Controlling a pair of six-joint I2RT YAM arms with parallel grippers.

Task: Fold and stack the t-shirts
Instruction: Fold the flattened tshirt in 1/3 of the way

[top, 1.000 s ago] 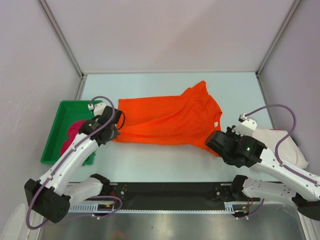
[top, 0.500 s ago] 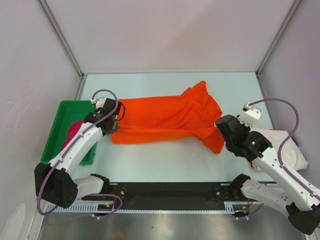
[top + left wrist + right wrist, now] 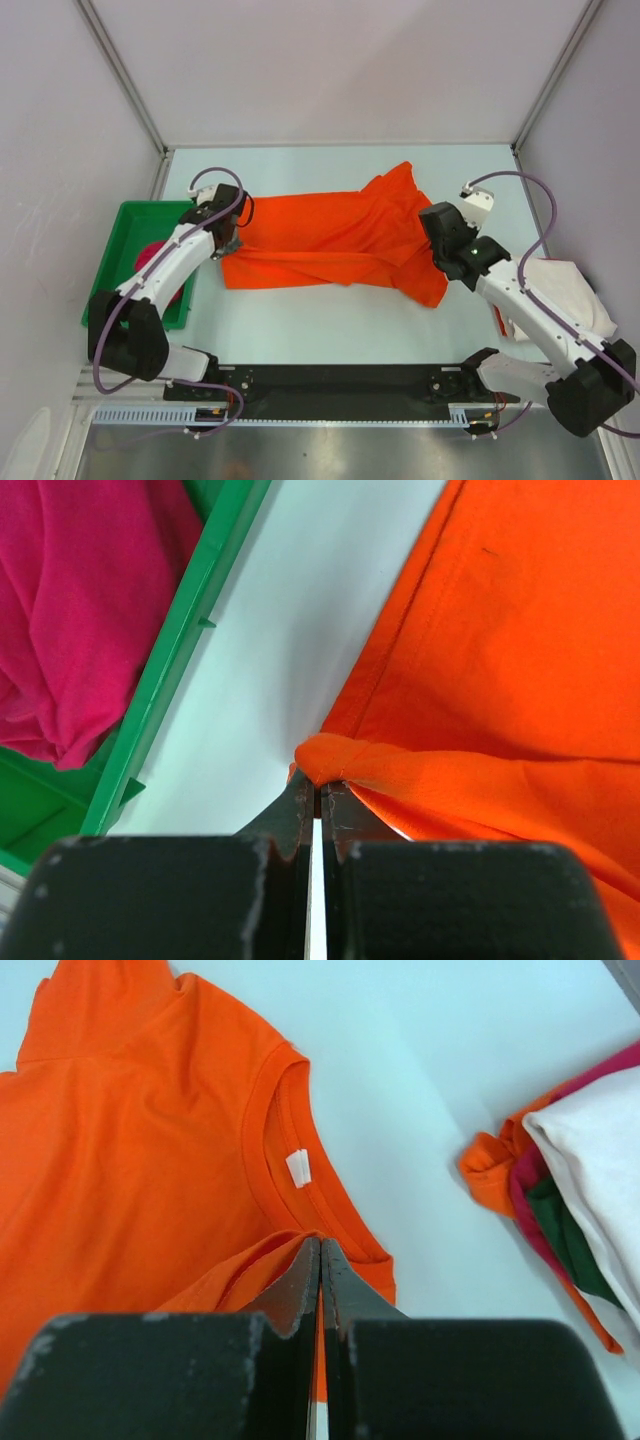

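Top view: both arms are carrying part of the orange shirt [image 3: 330, 235] away from their bases, farther than a second ago. The shirt is lying mid-table, between the tray [image 3: 108, 275] and the folded pile [image 3: 562, 290].

Left wrist: the left gripper [image 3: 318, 790] is pinching a bunched orange hem, jaws clenched. The pink shirt [image 3: 80, 610] is waiting in the tray.

Right wrist: the right gripper [image 3: 320, 1250] is clamping an orange fold just beside the collar [image 3: 268, 1145].

The lengthwise fold is probably getting under way.
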